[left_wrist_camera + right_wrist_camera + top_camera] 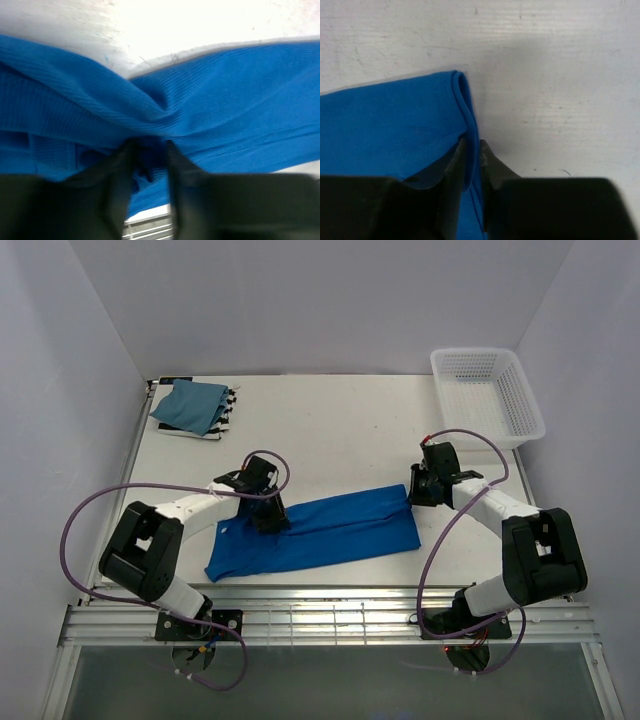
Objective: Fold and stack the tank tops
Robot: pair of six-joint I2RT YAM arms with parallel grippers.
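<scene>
The royal blue tank top (320, 530) lies folded lengthwise across the table's near middle. My left gripper (268, 512) is opening around a bunch of its cloth (150, 150) near its upper left edge. My right gripper (418, 490) is opening around the folded edge of the same top (465, 115) at its upper right corner. The teal-blue tank top (192, 403) lies folded on the striped tank top (222, 422) at the far left corner.
A white lattice basket (487, 395) stands at the far right. The table's front edge with its slotted rail (320, 615) runs just below the blue top. White walls close in the sides and back.
</scene>
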